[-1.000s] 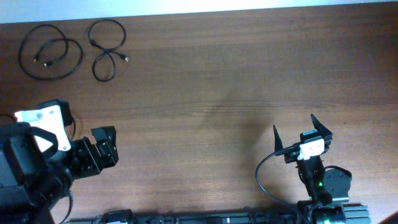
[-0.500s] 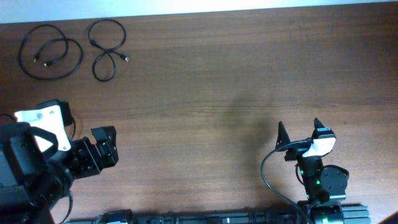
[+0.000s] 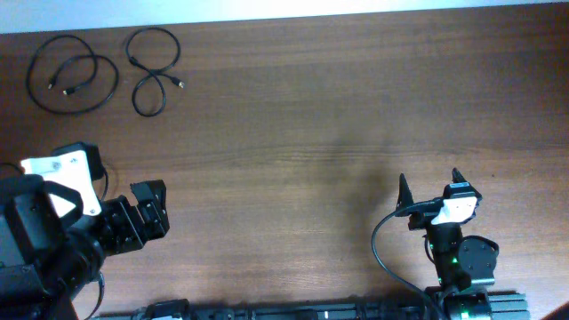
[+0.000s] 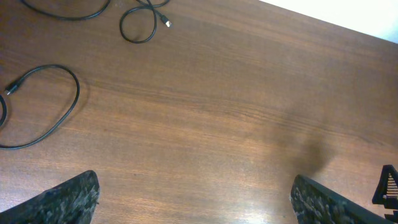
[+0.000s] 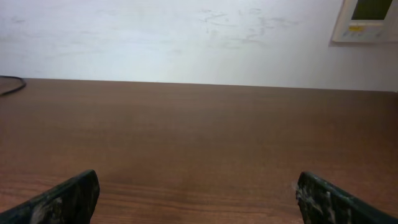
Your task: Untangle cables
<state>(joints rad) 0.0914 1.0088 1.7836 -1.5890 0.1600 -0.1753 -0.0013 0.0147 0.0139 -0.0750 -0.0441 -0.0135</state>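
The cables lie as loose loops at the table's far left. In the overhead view a larger coil point(image 3: 73, 73) sits beside a figure-eight loop point(image 3: 151, 69); they do not touch. In the left wrist view one loop point(image 4: 68, 93), a small loop with a plug end point(image 4: 138, 28) and part of another cable point(image 4: 68, 14) show. My left gripper point(image 3: 149, 210) point(image 4: 202, 205) is open and empty, well short of the cables. My right gripper point(image 3: 430, 181) point(image 5: 199, 199) is open and empty at the near right, far from them.
The brown wooden table point(image 3: 311, 116) ends at a white strip along the far edge. In the right wrist view a white wall point(image 5: 186, 37) with a small panel point(image 5: 367, 18) rises behind the table, and a bit of black cable point(image 5: 9, 86) shows at the far left.
My right gripper has shifted slightly right and turned a little over the table. The left arm and the cables have not moved.
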